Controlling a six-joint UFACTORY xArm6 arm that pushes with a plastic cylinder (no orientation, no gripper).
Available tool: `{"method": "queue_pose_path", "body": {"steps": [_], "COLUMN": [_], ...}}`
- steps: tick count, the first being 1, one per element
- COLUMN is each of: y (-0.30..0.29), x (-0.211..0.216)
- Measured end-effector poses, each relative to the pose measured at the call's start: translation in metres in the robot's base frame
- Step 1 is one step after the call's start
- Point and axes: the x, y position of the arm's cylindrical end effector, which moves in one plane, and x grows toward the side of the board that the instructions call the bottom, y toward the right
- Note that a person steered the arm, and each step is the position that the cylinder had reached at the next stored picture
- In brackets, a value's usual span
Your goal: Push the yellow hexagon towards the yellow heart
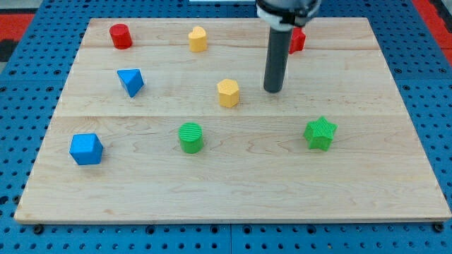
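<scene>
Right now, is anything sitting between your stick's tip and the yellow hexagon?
No. The camera view shows only bare wood between my tip and the yellow hexagon, to its left.

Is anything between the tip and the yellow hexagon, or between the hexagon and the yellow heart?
Nothing visible. My tip sits just to the view's right of the yellow hexagon, bare board between them. The yellow heart lies toward the view's top and slightly left of the hexagon, and that stretch holds no block.

Pale wooden board [395, 169], blue perforated surface [28, 85] beneath, red strips at top corners
</scene>
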Motion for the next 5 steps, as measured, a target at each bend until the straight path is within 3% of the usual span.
{"method": "queue_pose_path", "body": {"steps": [2,3,4,5], "y": [-0.036,-0.056,-0.062,-0.062], "x": [0.022,0.004,-0.053,0.035]}}
